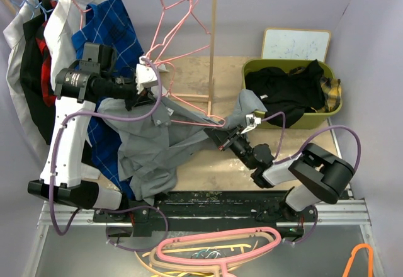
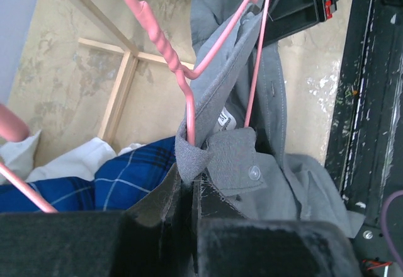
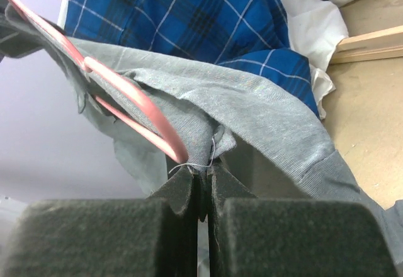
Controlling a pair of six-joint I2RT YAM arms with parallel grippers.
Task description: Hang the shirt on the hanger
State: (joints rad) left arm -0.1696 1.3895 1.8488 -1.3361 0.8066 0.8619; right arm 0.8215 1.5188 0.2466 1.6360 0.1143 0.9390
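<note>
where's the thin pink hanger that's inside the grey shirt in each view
Top external: hanger at mid-frame, slanting down to the right through the grey shirt.
Left wrist: hanger at upper centre, twisted neck above the collar, wires running down into the cloth.
Right wrist: hanger left of centre, slanting down from the upper left under the cloth.
Shared landmark: the blue shirt.

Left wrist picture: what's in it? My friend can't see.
The left gripper is shut on the collar of the grey shirt, where a thin pink hanger pokes into the neck opening. A blue checked shirt lies to the left.
</note>
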